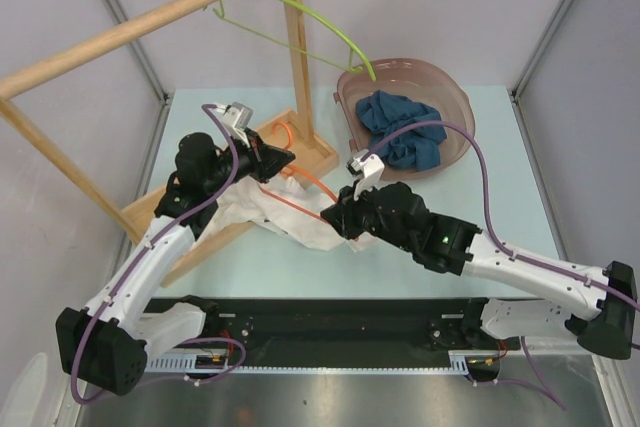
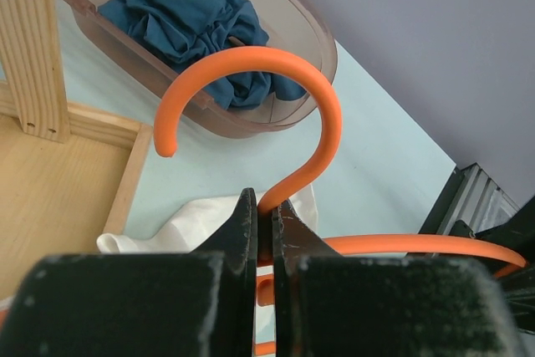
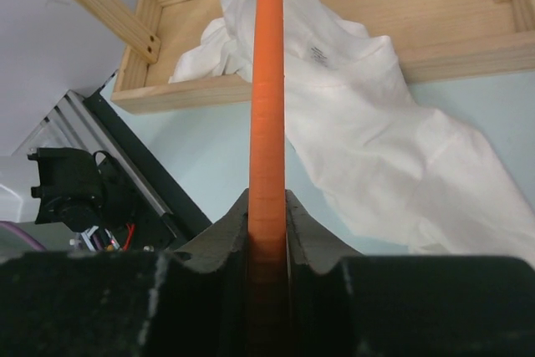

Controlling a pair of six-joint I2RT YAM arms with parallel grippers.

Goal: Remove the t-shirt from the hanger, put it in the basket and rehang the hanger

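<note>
An orange hanger (image 1: 300,179) is held up in the air between my two grippers. My left gripper (image 1: 285,157) is shut on the neck just below its hook (image 2: 251,89). My right gripper (image 1: 335,215) is shut on the hanger's arm (image 3: 268,106). The white t-shirt (image 1: 275,215) lies crumpled on the table and over the wooden rack base, under the hanger; in the right wrist view the t-shirt (image 3: 376,131) spreads beneath the arm. Whether the shirt still hangs on part of the hanger I cannot tell.
A wooden clothes rack (image 1: 297,57) with a flat base (image 1: 330,155) stands at the back left; a green hanger (image 1: 320,22) hangs from its rail. A brown plastic tub (image 1: 455,107) holding a blue garment (image 1: 405,132) sits at the back right.
</note>
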